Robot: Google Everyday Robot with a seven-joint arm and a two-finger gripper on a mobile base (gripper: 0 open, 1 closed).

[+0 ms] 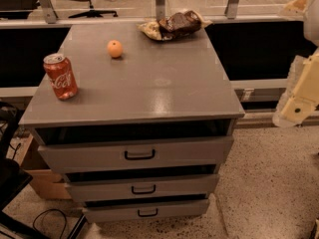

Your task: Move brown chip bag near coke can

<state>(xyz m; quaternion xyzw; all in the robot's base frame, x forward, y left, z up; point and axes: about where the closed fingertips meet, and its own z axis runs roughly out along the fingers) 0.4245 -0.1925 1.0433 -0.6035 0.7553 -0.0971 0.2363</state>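
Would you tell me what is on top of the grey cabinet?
Coke can front-left, orange fruit mid-left, brown chip bag at the back edge; whatever lies under the bag is hidden. The gripper hangs beyond the right side.

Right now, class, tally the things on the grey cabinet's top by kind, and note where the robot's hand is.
Red soda can with white script: 1
Small round orange fruit: 1
Glossy brown foil chip bag: 1
Total: 3
Cream hand: beyond the right edge of the grey cabinet, apart from all three.
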